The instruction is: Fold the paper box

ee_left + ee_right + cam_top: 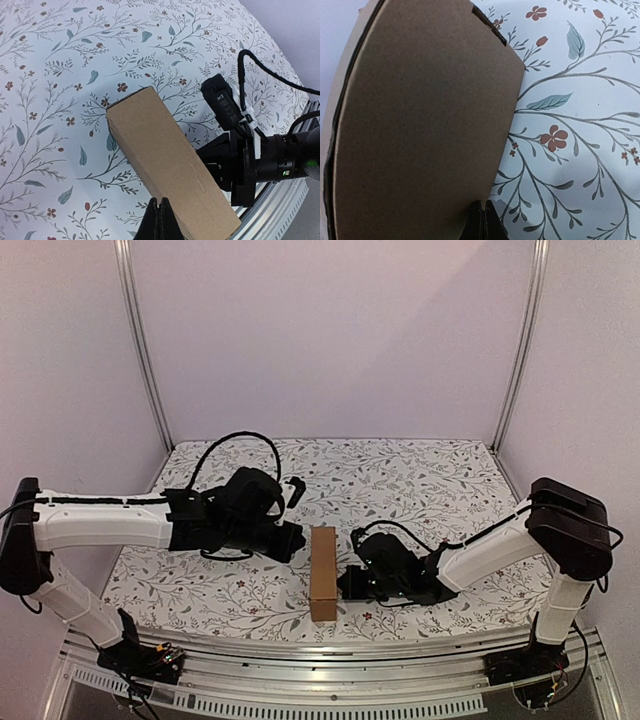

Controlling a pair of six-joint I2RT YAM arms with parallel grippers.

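Lying lengthwise on the floral tablecloth (pixel 430 480), the paper box (pixel 323 572) sat as an oblong carton between the arms. The left gripper (pixel 158 202), fingers pressed together and empty, pointed at one long side. The right gripper (pixel 483 205), likewise pinched shut, faced the other. Whether either tip touched cardboard was unclear. The right wrist view was mostly cardboard, its edges cut off, and the carton's near end ran out of the left wrist view.

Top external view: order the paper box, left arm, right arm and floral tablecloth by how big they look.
Largest: floral tablecloth, by a wide margin.
Next: left arm and right arm, too alike to rank, though the left is stretched out further.
Smallest: paper box.
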